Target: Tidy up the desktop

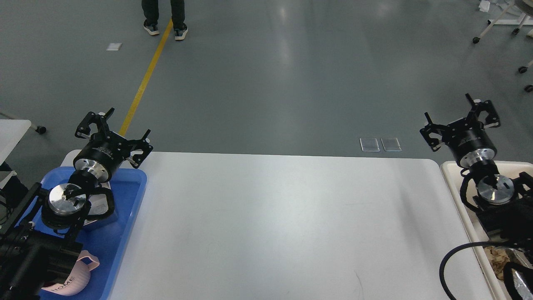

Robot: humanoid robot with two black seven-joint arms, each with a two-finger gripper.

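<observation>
The desktop (283, 221) is a large white-grey tabletop with rounded corners and fills the middle of the head view. Nothing lies on its visible surface. My left gripper (111, 128) is open and empty, raised above the far left corner, over the far end of the blue tray (129, 208). My right gripper (460, 118) is open and empty, raised above the far right corner, over the far end of the beige bin (452, 175).
The blue tray holds a pink mug (75, 277) marked HOME and a white object partly hidden by my left arm. The beige bin holds crumpled paper (497, 256). A person's feet (164, 27) stand far off by a yellow floor line. Wheeled furniture stands far right.
</observation>
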